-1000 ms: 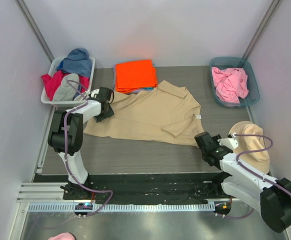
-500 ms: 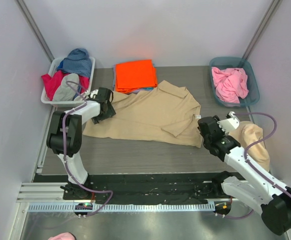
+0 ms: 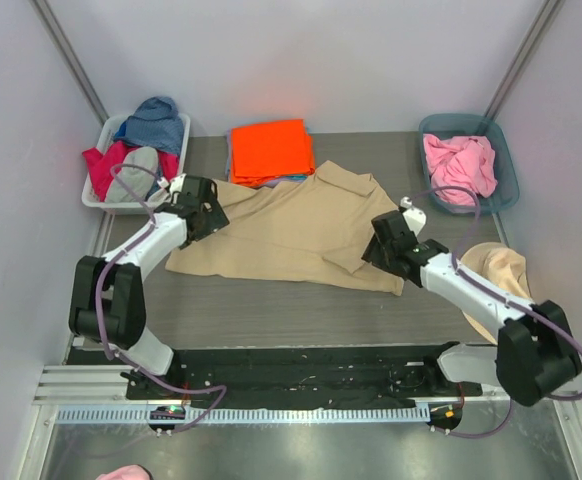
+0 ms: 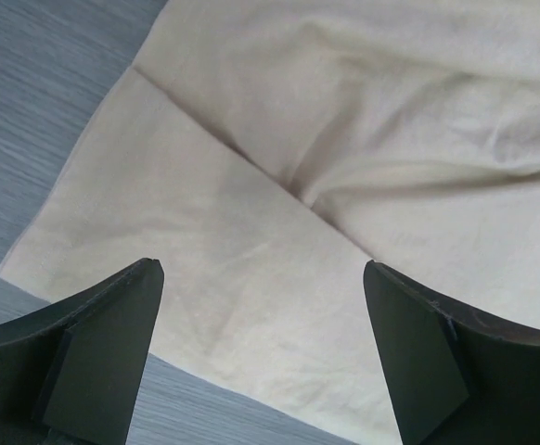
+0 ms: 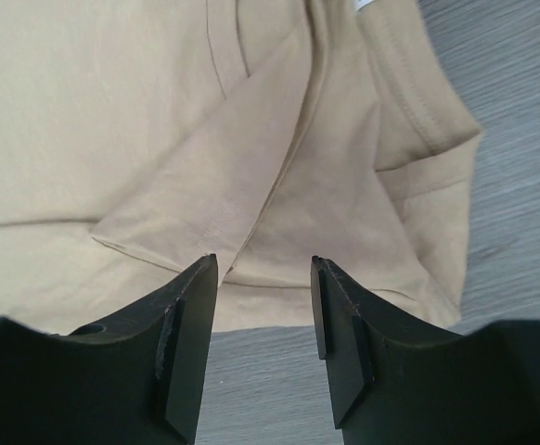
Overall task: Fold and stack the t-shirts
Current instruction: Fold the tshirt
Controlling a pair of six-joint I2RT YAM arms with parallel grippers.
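At centre left, the left gripper (image 3: pixel 207 212) hangs over the hem end of the tan shirt (image 3: pixel 291 225), jaws wide and empty. Its wrist view shows the hem corner lying flat on the table (image 3: pixel 271 310) beneath the fingers. To fold well, I judge it should drop onto the hem's outer edge, pinch every layer, then lift in step with the other arm so the cloth does not drag. The shirt lies spread across mid-frame, just below the folded orange shirt (image 3: pixel 269 150) at upper centre. At centre right, the right gripper (image 3: pixel 381 245) hovers over the right sleeve, jaws partway apart, pinching nothing; the folded sleeve edge lies just ahead of its tips.
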